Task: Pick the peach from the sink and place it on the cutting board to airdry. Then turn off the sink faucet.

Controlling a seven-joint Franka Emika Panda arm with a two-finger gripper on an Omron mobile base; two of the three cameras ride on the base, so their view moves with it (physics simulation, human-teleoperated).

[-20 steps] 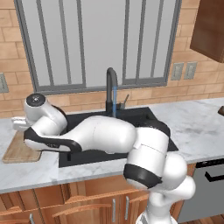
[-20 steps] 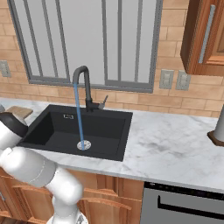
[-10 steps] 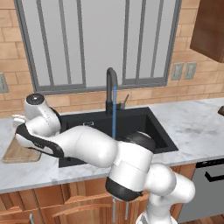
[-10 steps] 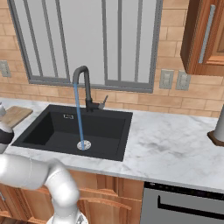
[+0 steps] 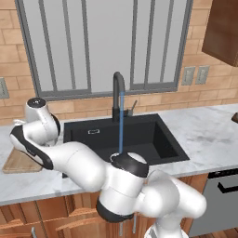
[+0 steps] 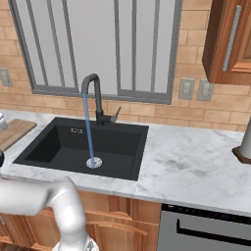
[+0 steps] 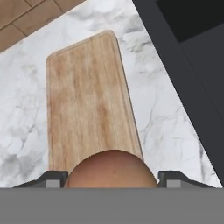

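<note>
Two dark fingertips (image 7: 52,177) flank the peach (image 7: 111,168) at the bottom of your hand view, the gripper (image 7: 111,178) pinching the fruit between them. You look down past that orange-brown curve onto the cutting board (image 7: 87,100), its light wood grain running away from the hand across the white marble counter (image 7: 166,113). You have the peach over the near end of the board; whether it touches the wood cannot be told. Beside the board, the matte black edge of the sink (image 7: 192,65) cuts across the upper right corner. From the left base view, your white arm (image 5: 69,162) reaches out to the left, its hand poised above the board (image 5: 21,162) lying on the counter left of the basin. Behind the sink (image 6: 83,147), the dark gooseneck sink faucet (image 6: 93,98) stands at the back rim, a thin blue stream of water (image 6: 88,132) falling from its spout to the silver drain (image 6: 93,162), with the slim lever (image 6: 115,114) angled off its right side.
</note>
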